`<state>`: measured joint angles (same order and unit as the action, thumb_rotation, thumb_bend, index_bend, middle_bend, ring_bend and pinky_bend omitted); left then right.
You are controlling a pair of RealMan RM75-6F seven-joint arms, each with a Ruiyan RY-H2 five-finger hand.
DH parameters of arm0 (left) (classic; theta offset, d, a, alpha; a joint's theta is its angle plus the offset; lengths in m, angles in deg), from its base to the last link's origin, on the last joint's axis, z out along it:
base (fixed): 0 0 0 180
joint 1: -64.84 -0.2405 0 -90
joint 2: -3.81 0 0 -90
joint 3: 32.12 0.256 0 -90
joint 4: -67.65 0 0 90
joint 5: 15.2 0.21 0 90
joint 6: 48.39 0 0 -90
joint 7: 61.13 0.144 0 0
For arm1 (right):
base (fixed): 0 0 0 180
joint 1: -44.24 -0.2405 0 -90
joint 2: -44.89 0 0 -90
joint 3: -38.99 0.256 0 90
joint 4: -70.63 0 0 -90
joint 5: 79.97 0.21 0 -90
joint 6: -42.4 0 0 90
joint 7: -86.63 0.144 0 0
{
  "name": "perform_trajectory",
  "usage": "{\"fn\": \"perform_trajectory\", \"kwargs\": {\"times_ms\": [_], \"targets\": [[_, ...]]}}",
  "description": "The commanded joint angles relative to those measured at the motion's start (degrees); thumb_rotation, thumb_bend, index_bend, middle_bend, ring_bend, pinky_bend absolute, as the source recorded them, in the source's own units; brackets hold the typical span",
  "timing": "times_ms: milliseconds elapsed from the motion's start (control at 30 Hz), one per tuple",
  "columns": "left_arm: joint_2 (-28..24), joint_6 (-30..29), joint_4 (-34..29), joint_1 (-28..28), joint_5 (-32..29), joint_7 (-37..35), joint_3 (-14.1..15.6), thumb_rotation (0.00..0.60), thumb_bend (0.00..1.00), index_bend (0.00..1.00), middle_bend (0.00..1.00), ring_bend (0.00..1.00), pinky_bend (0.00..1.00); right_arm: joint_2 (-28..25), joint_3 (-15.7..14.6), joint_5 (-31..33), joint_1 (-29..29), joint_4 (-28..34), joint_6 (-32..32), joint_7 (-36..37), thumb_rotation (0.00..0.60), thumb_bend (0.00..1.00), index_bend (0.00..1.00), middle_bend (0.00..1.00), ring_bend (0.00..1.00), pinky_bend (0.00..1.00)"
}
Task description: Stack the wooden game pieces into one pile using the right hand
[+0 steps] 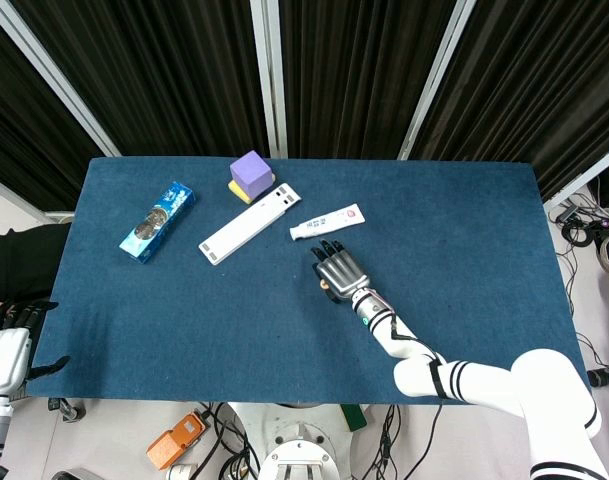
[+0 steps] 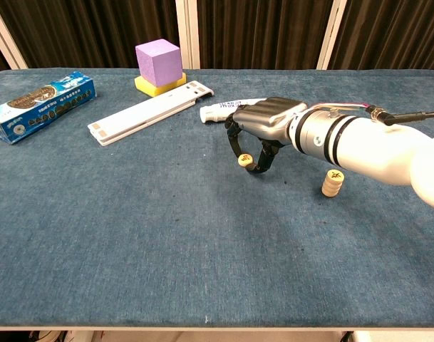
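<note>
Pinching one wooden piece [image 2: 244, 159] in my right hand [image 2: 263, 132] above the blue table [image 2: 167, 235], I am seeing the pile [image 2: 332, 183] standing nearby; my left hand [image 1: 12, 335] is hanging off-table, fingers apart.

A blue table [image 1: 484, 250] carries several items along its far side. A blue biscuit box [image 1: 157, 222] lies at the left, with a long white flat device [image 1: 250, 224] beside it. A purple cube [image 1: 250, 170] sits on a yellow block [image 1: 241, 191], and a white tube [image 1: 327, 222] lies nearby.
</note>
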<state>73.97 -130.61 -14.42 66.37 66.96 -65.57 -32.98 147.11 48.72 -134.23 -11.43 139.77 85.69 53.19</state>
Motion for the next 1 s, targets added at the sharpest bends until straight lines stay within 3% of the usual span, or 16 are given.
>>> {"fn": "perform_trajectory", "kwargs": {"times_ms": [33,300,467,667,867,1000], "targets": [[0.0,0.0,0.1,0.0,-0.1,-0.1,0.0,0.6,0.01,0.21,0.18,0.12,0.0,0.0,-0.1,0.1,-0.1,0.0,0.1,0.0,0.6,0.51,0.53,0.18,0.1,0.17],[0.2,0.0,0.4,0.0,0.0,-0.5,-0.1,0.6,0.01,0.21,0.18,0.12,0.0,-4.0,-0.6,-1.7,1.4,5.1,3.5,0.5,0.6,0.52,0.56,0.19,0.11,0.17],[0.2,0.0,0.4,0.1,0.3,-0.6,-0.2,0.6,0.01,0.21,0.18,0.12,0.0,-10.9,-2.6,-5.3,4.7,14.5,8.4,0.5,0.6,0.52,0.55,0.19,0.11,0.17],[0.2,-0.1,-0.1,0.7,1.1,-0.3,-0.4,0.6,0.01,0.21,0.18,0.12,0.0,-20.3,-7.1,-12.5,11.0,25.1,15.6,2.9,0.6,0.52,0.55,0.19,0.11,0.17],[0.4,-0.3,-0.5,0.8,1.5,0.0,-0.2,0.6,0.01,0.21,0.18,0.12,0.0,-24.0,-11.7,-18.7,15.3,27.5,18.2,5.9,0.6,0.52,0.55,0.19,0.11,0.17],[0.5,-0.4,-0.6,0.8,1.8,0.2,0.0,0.6,0.01,0.21,0.18,0.12,0.0,-24.0,-13.0,-20.8,16.9,26.5,18.7,7.2,0.6,0.52,0.54,0.19,0.11,0.17]]}}
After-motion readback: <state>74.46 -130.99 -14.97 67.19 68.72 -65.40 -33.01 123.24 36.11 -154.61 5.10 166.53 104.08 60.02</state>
